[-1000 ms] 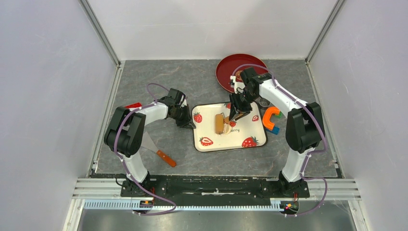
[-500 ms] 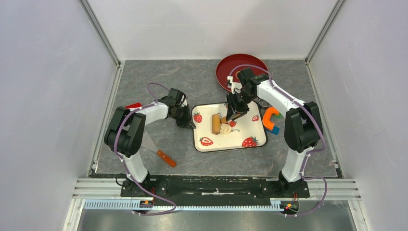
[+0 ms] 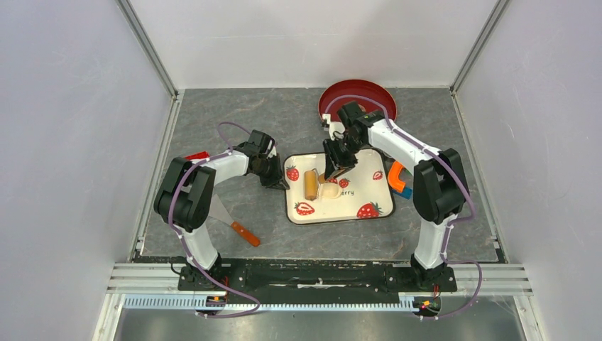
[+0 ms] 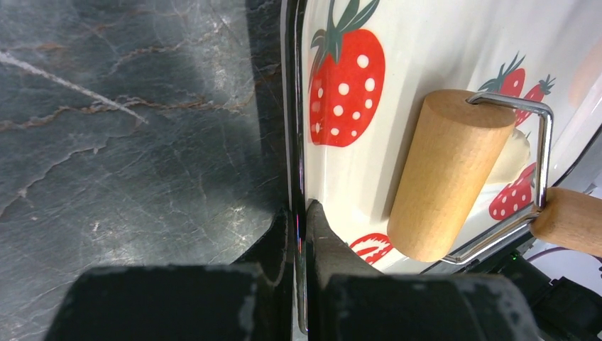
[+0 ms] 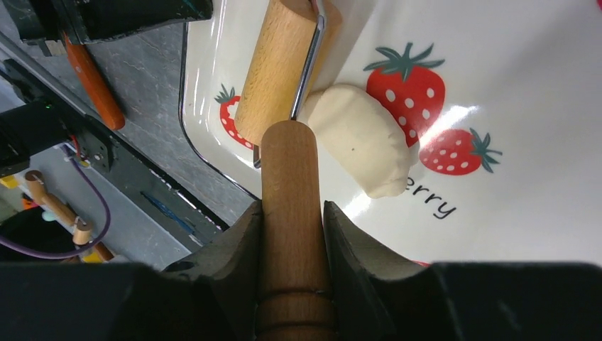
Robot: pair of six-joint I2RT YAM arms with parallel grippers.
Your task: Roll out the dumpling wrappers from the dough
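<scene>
Note: your right gripper [image 5: 292, 213] pinches the handle of the wooden wire-framed roller [image 5: 273, 64]; the pale cream dough lump [image 5: 362, 138] lies gripper-side of its drum.

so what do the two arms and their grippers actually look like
Both match: white tubular links between chunky black joints. The left arm and right arm each carry a thin purple cable looping alongside. The left gripper and right gripper are black, with two matte, slightly scuffed fingers.
</scene>
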